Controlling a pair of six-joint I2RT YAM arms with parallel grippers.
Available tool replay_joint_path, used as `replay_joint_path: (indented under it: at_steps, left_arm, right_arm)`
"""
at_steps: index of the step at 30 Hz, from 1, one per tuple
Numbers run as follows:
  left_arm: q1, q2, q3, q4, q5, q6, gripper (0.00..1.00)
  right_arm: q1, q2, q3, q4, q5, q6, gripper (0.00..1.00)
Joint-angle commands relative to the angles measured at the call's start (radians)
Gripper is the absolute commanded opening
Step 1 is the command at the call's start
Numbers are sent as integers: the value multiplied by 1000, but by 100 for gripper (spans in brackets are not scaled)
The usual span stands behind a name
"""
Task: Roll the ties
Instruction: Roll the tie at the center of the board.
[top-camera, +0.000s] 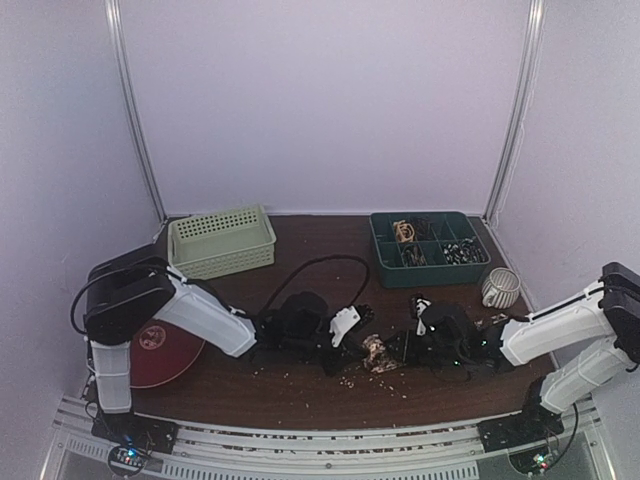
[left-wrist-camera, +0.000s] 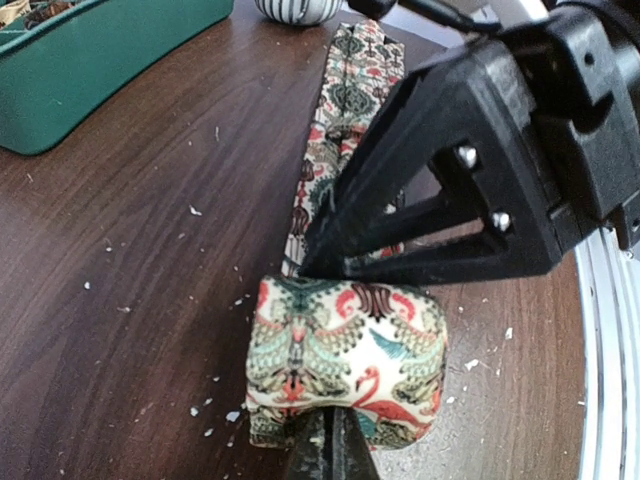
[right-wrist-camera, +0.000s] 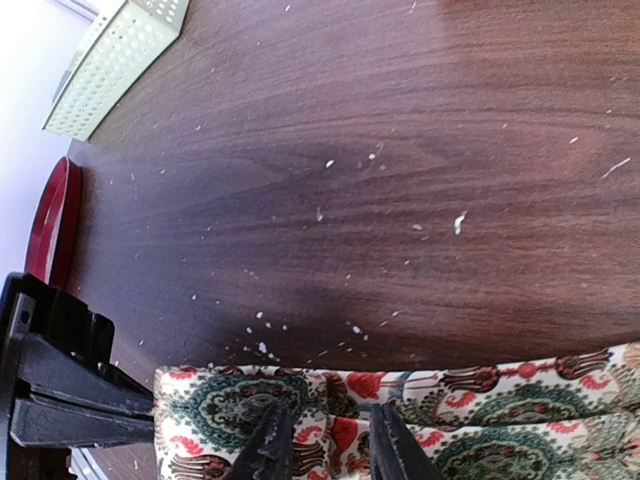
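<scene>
**Risk note: the half-wound roll may spring open**

Obs. One tie (left-wrist-camera: 345, 360) lies at about 6 o'clock on the bench (top-camera: 250, 390), between the two arms. Its near end is wound into a fat, soft roll. In the left wrist view the flat tail runs off toward 12 o'clock, in the direction of the striped cup (left-wrist-camera: 295, 8).

Left end effector (left-wrist-camera: 328, 425): fully closed, tips at the roll's 6 o'clock side. You cannot tell from these views whether a layer of cloth is caught between them.

Right end effector (right-wrist-camera: 330, 410): narrow gap, fingers set down on the tail just behind the roll. Whether they pinch a fold, cannot tell.

Risks, as judged:
1. The coil looks loose. If you lift either end effector before the other has it firmly, expect it to relax and unwind.
2. The two end effectors sit almost touching at the roll. A turn of the left wrist could strike the right fingers.
3. The same turn could drag the tail askew, so the roll cones out to one side.
4. If you press the right fingers too hard on the tail, it will brake. The roll would then skid on the bench instead of winding.
5. Pale crumbs (right-wrist-camera: 458, 222) lie scattered around the tie and could get wound in.

Much of the tail is not yet rolled, so the task looks well short of done.
</scene>
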Motion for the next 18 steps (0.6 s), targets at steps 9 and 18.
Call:
replay_joint_path:
  at_steps: [9, 18]
  left_arm:
    - [-12, 29, 61, -21, -3, 16, 0]
    - [-12, -6, 27, -24, -27, 13, 0]
  right_arm:
    - [-12, 9, -11, -10, -11, -52, 26]
    - [-12, 77, -14, 139, -173, 5, 25]
